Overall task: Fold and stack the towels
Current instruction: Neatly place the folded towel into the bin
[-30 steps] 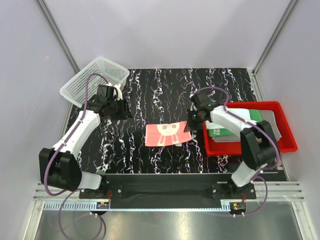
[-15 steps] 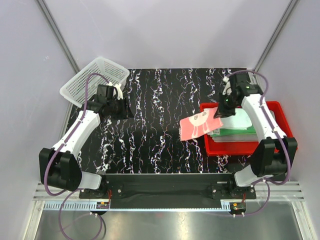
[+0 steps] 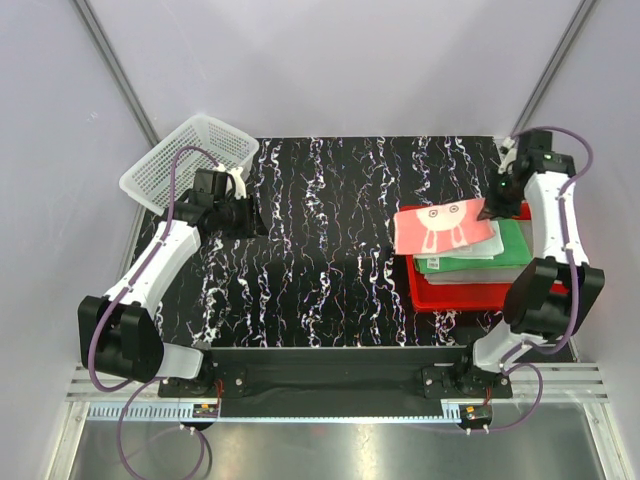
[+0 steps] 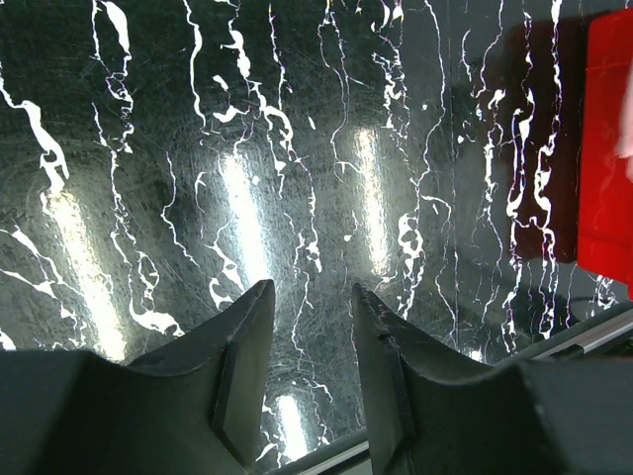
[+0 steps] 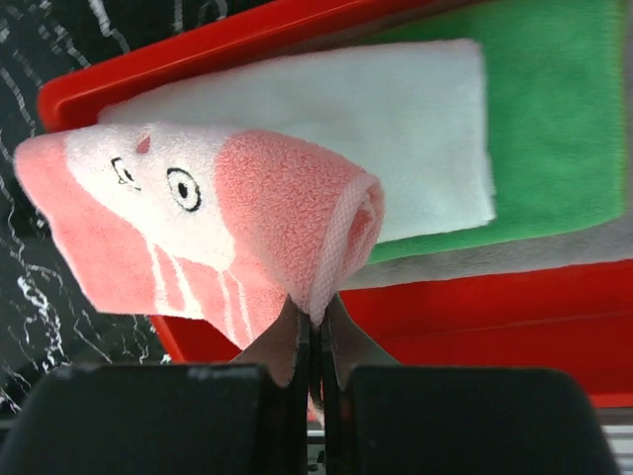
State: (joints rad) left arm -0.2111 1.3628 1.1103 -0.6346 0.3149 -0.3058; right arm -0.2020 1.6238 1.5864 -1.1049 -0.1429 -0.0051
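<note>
Overhead, the right gripper (image 3: pixel 495 207) held the pink rabbit towel (image 3: pixel 440 227) over the red tray (image 3: pixel 450 296). Its wrist view alone showed the jaws pinched on a folded edge, with the white towel (image 5: pixel 396 129) and green towel (image 5: pixel 554 109) beneath. The left wrist view showed the left gripper (image 4: pixel 312 297) parted and empty above the table (image 4: pixel 297 148).
</note>
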